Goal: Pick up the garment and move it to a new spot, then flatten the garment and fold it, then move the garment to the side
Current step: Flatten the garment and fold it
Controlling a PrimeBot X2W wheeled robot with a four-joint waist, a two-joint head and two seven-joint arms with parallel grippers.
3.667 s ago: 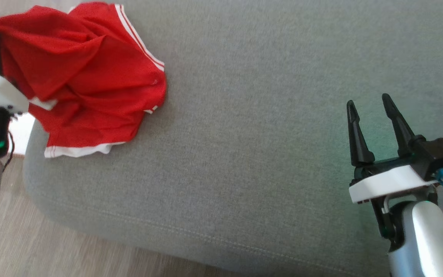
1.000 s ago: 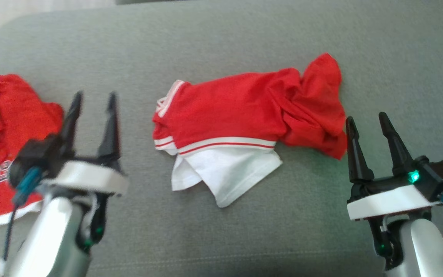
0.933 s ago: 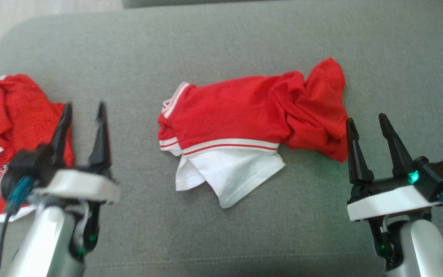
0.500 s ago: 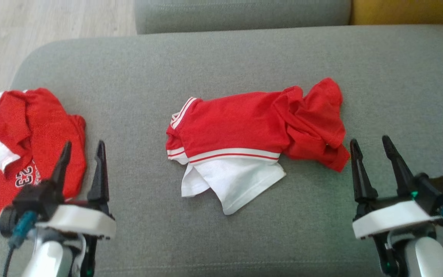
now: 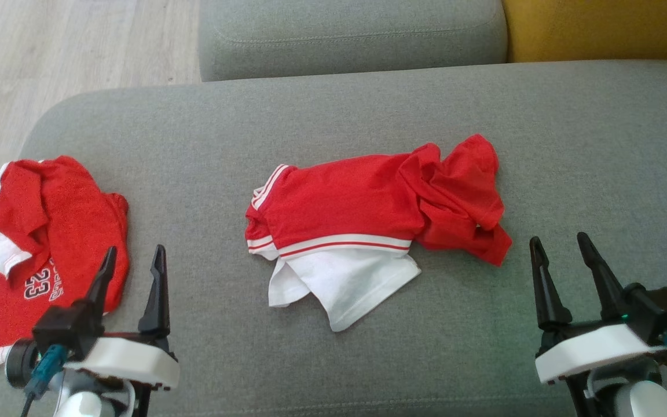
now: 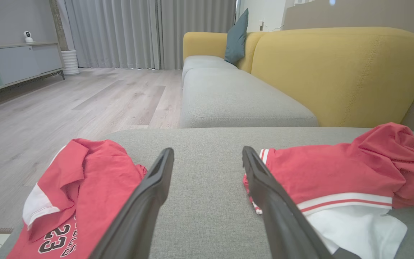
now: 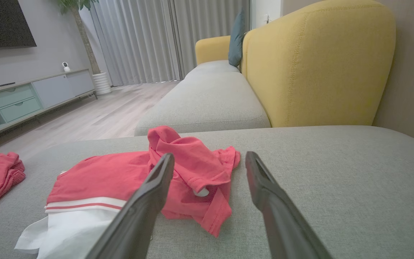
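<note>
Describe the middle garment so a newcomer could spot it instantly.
On the grey seat cushion lie two red garments, apart. The middle garment is crumpled at mid-cushion. Unlike the left garment, which bears a 23, it shows no number, just a striped band edging a white panel.

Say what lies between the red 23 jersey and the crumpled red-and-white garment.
Bare grey sofa cushion, seen in the head view, between red 23 jersey and crumpled red-and-white garment; the open left gripper stands at the gap's near end.
</note>
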